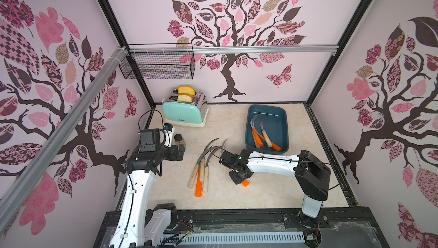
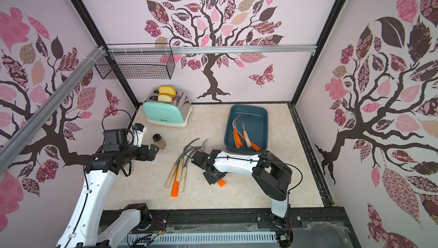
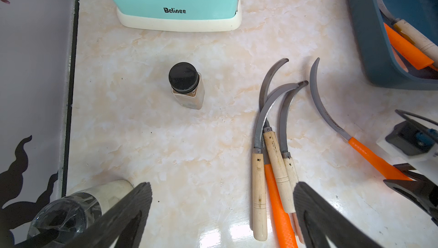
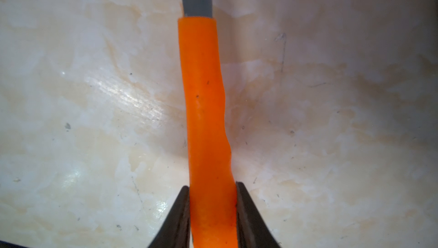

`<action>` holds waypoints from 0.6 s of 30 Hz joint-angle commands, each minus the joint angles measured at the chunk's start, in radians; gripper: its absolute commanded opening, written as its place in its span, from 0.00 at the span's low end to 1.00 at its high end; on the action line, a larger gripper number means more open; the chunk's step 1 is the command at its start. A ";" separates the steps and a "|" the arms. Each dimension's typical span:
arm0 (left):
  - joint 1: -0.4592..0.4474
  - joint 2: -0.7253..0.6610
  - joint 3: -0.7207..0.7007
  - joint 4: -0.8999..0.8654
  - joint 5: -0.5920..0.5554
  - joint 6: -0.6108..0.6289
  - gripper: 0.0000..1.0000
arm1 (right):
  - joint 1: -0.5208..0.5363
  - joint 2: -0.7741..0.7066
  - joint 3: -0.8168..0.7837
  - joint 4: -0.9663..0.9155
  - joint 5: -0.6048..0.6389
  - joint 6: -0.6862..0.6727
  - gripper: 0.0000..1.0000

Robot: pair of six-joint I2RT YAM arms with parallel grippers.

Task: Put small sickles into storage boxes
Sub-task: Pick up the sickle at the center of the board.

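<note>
Several small sickles (image 1: 201, 168) lie bunched mid-table, three with pale wood handles and one orange (image 3: 272, 163). My right gripper (image 4: 212, 201) is shut on the orange handle of another sickle (image 4: 203, 97). That one is low over the tabletop, just right of the bunch, with its handle end (image 1: 245, 183) poking out below the gripper (image 1: 239, 178). The teal storage box (image 1: 276, 126) stands at the back right and holds four sickles (image 1: 267, 139). My left gripper (image 3: 222, 185) is open and holds nothing, and it hovers left of the bunch (image 1: 179, 153).
A mint toaster (image 1: 184, 114) with bread stands at the back left. A small black-capped jar (image 1: 179, 139) stands near my left gripper. A clear glass (image 3: 71, 211) sits by the left wall. A black wire basket (image 1: 158, 65) hangs on the back rail.
</note>
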 commanded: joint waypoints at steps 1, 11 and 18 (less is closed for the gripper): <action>0.005 0.003 0.027 -0.007 0.008 -0.005 0.98 | -0.004 -0.046 0.034 -0.011 0.034 -0.009 0.14; 0.005 0.013 0.031 0.000 0.010 -0.003 0.98 | -0.105 -0.178 0.129 -0.078 -0.031 -0.050 0.15; 0.005 0.016 0.046 -0.002 0.012 -0.002 0.98 | -0.266 -0.251 0.180 -0.141 -0.067 -0.129 0.16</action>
